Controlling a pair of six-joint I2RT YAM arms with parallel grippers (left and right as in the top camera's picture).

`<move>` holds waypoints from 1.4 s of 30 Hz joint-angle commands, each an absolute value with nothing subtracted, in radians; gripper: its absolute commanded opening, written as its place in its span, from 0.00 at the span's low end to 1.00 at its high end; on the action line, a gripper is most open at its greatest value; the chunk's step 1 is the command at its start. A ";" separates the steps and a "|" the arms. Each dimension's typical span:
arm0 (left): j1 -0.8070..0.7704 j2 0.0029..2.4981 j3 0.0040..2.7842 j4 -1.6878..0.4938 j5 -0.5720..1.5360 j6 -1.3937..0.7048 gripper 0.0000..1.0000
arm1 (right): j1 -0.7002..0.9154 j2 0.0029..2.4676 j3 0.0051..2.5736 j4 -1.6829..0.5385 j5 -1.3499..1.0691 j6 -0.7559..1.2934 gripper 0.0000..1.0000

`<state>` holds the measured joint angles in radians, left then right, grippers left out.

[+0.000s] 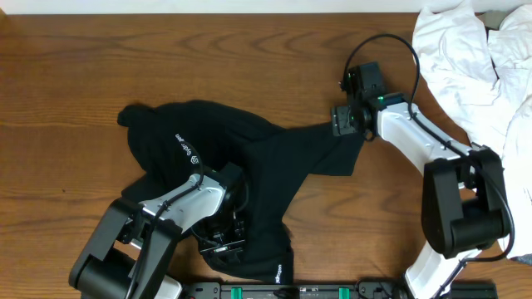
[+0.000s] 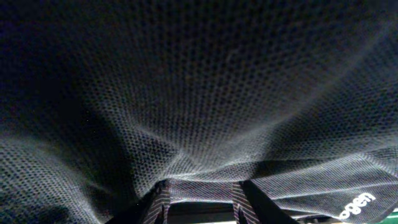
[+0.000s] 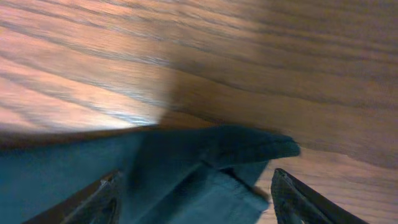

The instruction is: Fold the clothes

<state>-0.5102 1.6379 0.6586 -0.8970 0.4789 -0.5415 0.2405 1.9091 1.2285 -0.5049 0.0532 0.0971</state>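
Observation:
The clothes [image 1: 274, 166], a black garment with a small white logo [image 1: 189, 151], lie crumpled across the middle of the table. My left gripper [image 1: 226, 218] is buried under a raised fold near the front edge. In the left wrist view the black mesh [image 2: 199, 93] tents over the camera and pulls taut across the left gripper [image 2: 202, 186], which is part open. My right gripper [image 1: 345, 123] sits at the garment's far right corner. Seen from the right wrist, that corner [image 3: 186, 155] lies between the wide-apart fingers of the open right gripper [image 3: 196, 177], which do not press it.
A heap of white garments [image 1: 474, 66] fills the back right corner, close behind the right arm. Bare wooden table [image 1: 83, 66] stretches along the back and left. The arm bases stand at the front edge.

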 commanded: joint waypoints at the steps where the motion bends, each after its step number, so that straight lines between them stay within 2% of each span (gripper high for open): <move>1: -0.502 1.638 0.657 -0.886 0.380 -0.516 0.37 | 0.215 1.914 1.227 -0.503 0.078 0.089 0.69; 6: -0.502 1.638 0.657 -0.886 0.380 -0.516 0.37 | 0.210 1.916 1.227 -0.509 0.067 0.093 0.57; 21: -0.502 1.638 0.657 -0.886 0.381 -0.516 0.37 | 0.210 1.997 1.227 -0.488 -0.031 0.126 0.59; 25: -0.502 1.638 0.657 -0.886 0.380 -0.516 0.36 | 0.210 2.001 1.227 -0.468 -0.030 0.126 0.43; 29: -0.502 1.638 0.657 -0.886 0.380 -0.516 0.37 | 0.209 2.001 1.227 -0.459 -0.010 0.127 0.11; 31: -0.502 1.638 0.657 -0.886 0.380 -0.516 0.37 | 0.208 2.000 1.229 -0.461 0.012 0.126 0.01; 35: -0.502 1.638 0.657 -0.886 0.380 -0.512 0.37 | 0.200 1.978 1.230 -0.482 0.099 0.127 0.04; 39: -0.502 1.638 0.657 -0.885 0.380 -0.512 0.37 | 0.192 1.937 1.230 -0.501 0.162 0.126 0.17; 42: -0.502 1.638 0.657 -0.885 0.381 -0.512 0.37 | 0.190 1.918 1.230 -0.512 0.161 0.126 0.18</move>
<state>-0.5102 1.6379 0.6590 -0.8970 0.4782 -0.5411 0.2089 1.9633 1.2289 -0.5068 0.1032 0.1246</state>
